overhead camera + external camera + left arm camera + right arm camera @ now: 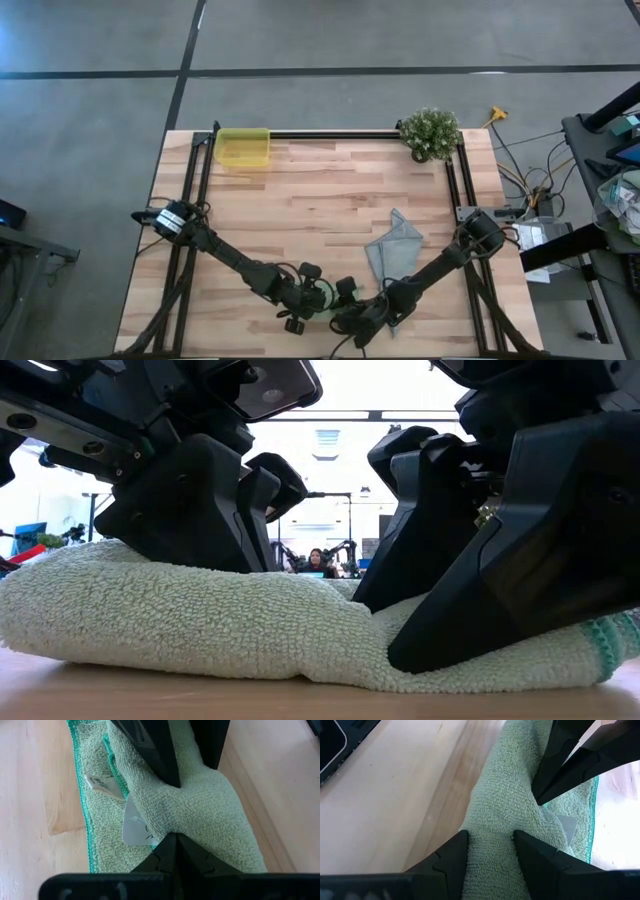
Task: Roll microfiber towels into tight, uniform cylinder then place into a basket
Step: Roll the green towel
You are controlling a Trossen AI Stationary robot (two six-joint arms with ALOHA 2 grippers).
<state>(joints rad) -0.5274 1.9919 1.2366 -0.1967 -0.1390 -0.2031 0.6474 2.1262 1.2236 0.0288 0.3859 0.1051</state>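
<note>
Fingers: left gripper pinches the green towel; right gripper is part open astride it.
Towel: bunched, half-rolled along the counter's near edge.

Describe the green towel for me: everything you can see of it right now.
The light green towel is looped terry with a darker green stitched edge and white tags. It lies partly rolled into a thick fold on the wooden table, at its near edge. The left gripper pinches the roll; the right gripper is part open astride it. The grey-blue towel lies apart beside it.
</note>
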